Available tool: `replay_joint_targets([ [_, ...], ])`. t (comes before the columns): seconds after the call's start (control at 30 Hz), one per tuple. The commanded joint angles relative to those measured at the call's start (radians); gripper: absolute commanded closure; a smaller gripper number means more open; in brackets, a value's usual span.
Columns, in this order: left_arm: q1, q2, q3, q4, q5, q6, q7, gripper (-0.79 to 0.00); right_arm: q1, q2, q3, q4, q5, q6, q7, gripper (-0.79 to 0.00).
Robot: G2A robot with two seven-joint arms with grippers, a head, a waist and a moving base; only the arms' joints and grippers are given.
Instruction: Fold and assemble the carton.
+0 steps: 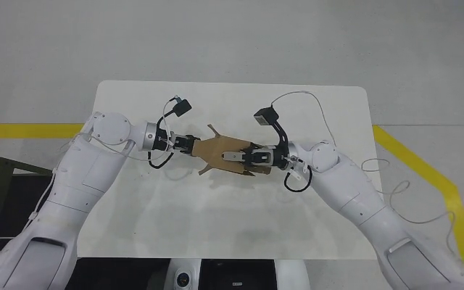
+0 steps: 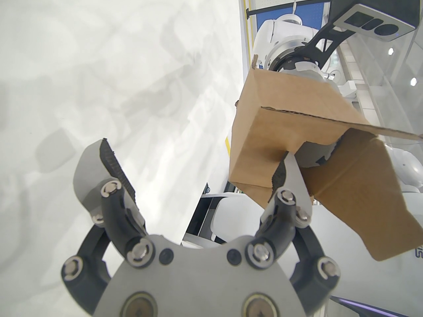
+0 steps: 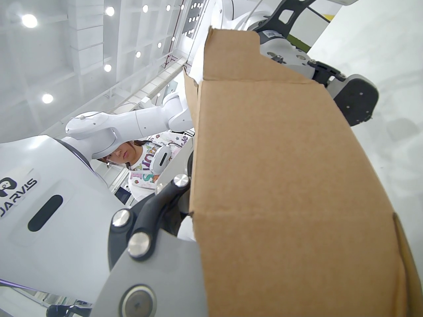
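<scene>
A brown carton (image 1: 221, 148), partly folded with loose flaps, hangs above the middle of the white table between both arms. My right gripper (image 1: 239, 156) comes in from the right and is shut on a wall of the carton (image 3: 281, 173), which hides most of its fingers. My left gripper (image 2: 198, 156) is at the carton's left end (image 1: 194, 146) and stands open. One of its fingertips (image 2: 290, 173) touches the carton (image 2: 281, 126) at a flap edge; the other (image 2: 109, 163) is free. Inside the carton a grey finger of the right gripper shows.
The white table (image 1: 232, 225) has bare room in front of and behind the carton. A thin white cable (image 1: 319, 109) loops over the table's far right part. Yellow floor tape (image 1: 32, 130) runs beside the table on both sides.
</scene>
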Motion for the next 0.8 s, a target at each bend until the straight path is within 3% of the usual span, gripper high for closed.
replay_joint_targets([
  [0.0,-0.001,0.000,0.001,0.003,-0.001,-0.001,0.001,-0.785,0.003,0.000,-0.005,0.002,0.004,-0.002,-0.002,0.000],
  [0.5,0.012,0.008,-0.012,0.031,0.034,-0.015,0.000,-0.785,0.000,0.016,0.020,0.052,-0.004,-0.095,-0.095,0.000],
  [0.77,0.050,0.015,-0.003,-0.017,0.039,-0.015,-0.047,-0.785,-0.006,0.018,0.027,0.068,-0.022,-0.112,-0.112,0.000],
])
